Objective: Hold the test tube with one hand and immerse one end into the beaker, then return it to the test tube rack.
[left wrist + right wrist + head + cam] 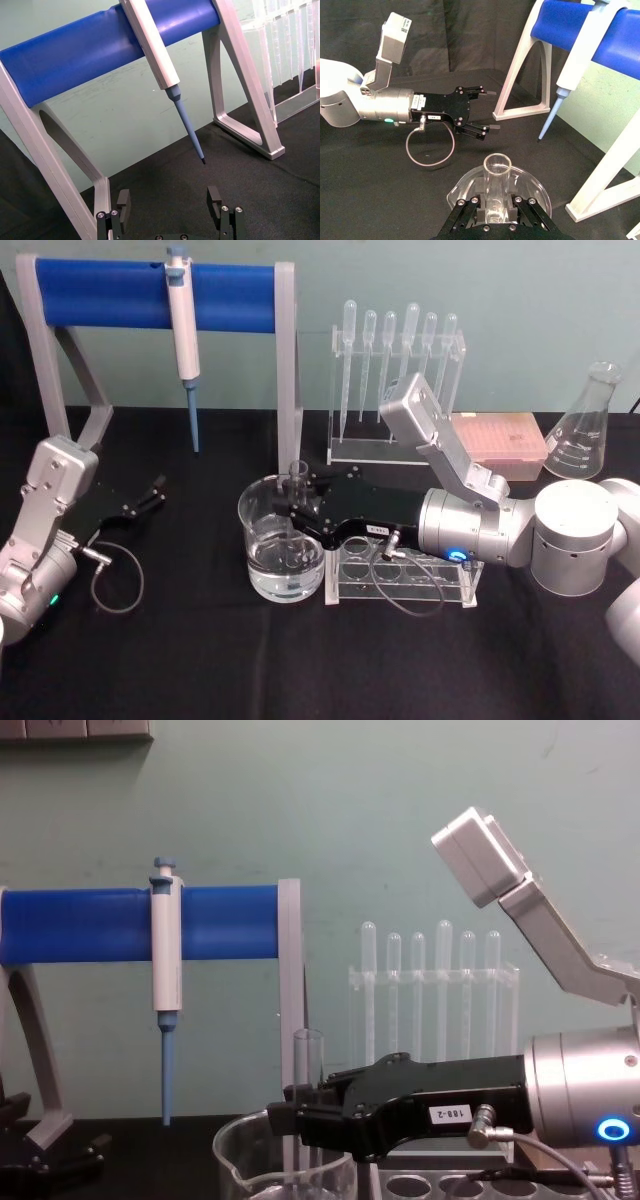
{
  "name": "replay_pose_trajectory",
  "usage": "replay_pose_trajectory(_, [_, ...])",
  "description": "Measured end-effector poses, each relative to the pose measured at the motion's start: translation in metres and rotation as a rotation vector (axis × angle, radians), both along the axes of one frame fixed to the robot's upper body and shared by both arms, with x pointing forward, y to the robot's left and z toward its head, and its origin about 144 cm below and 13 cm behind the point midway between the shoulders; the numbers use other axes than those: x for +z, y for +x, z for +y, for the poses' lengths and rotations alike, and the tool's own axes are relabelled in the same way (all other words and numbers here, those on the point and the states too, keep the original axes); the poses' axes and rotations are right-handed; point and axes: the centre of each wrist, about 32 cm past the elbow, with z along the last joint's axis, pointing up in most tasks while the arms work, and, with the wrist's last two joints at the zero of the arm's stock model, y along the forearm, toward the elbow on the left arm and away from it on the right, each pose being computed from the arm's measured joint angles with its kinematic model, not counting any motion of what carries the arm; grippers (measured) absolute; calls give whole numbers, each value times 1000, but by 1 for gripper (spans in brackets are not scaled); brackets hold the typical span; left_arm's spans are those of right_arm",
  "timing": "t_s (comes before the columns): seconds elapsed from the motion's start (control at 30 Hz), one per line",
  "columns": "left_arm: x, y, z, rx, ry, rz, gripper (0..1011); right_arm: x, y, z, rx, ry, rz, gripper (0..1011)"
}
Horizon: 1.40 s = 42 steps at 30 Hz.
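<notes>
Head view: right claw (pixel 294 502) clamps test tube (pixel 296 473) upright in beaker (pixel 257 532); left claw (pixel 153 491) agape.

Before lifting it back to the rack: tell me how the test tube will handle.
Probably fragile: the test tube is thin clear glass, so the right tool should squeeze gently. Likely slippery: smooth wall, lower end inside the beaker holding water. Laid down, it would probably roll.
</notes>
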Motion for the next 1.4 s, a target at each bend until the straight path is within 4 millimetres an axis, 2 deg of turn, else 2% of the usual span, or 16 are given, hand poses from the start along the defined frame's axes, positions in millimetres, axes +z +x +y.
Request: replay_pose_trajectory(1.4, [0,0,0,0,0,0,1000,0,0,0,0,0,0,224])
